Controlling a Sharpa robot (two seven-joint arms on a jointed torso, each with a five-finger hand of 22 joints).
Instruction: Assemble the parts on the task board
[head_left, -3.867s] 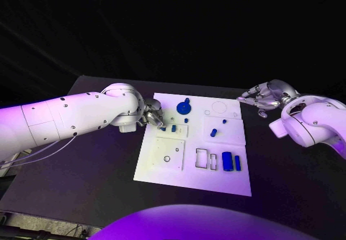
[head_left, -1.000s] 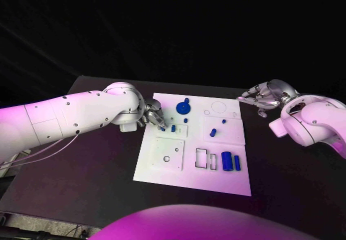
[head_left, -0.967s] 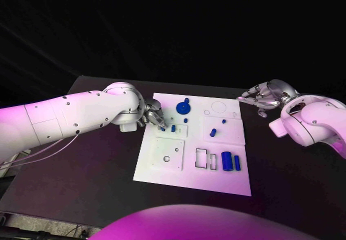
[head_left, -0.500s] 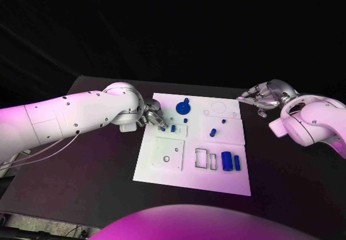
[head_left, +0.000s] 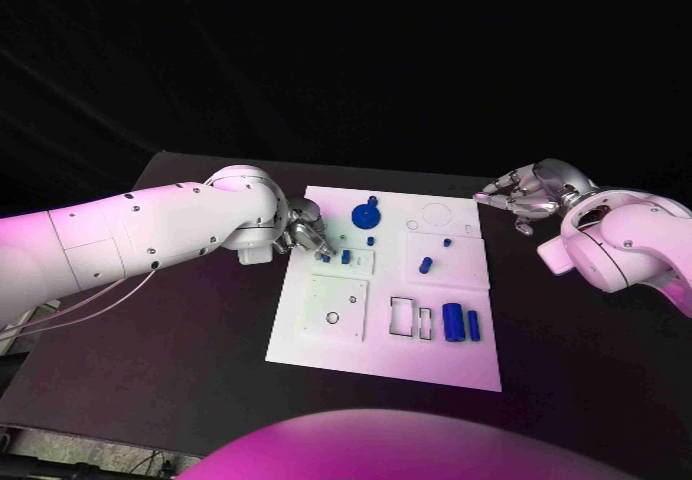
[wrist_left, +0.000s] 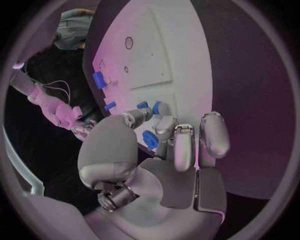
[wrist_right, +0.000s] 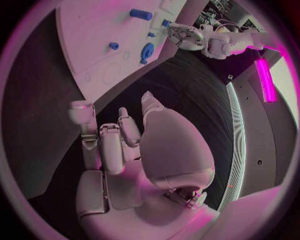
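Two blue bars (head_left: 462, 322) lie nearest on the task board (head_left: 339, 340), well apart from both hands. Beyond them I count one peg (head_left: 427, 265), four small pieces and one knob (head_left: 366, 213). Nothing has moved lately, so the assembly seems paused. The left hand (head_left: 303, 233) stays curled over a small blue part (wrist_left: 150, 139); clamped or not, I cannot tell. The right hand (head_left: 528, 195) is empty, with fingers apart.

White task board (head_left: 335, 340), blue parts (head_left: 456, 322), black table (head_left: 173, 350), white arms, silver left hand (head_left: 304, 232), silver right hand (head_left: 522, 197)
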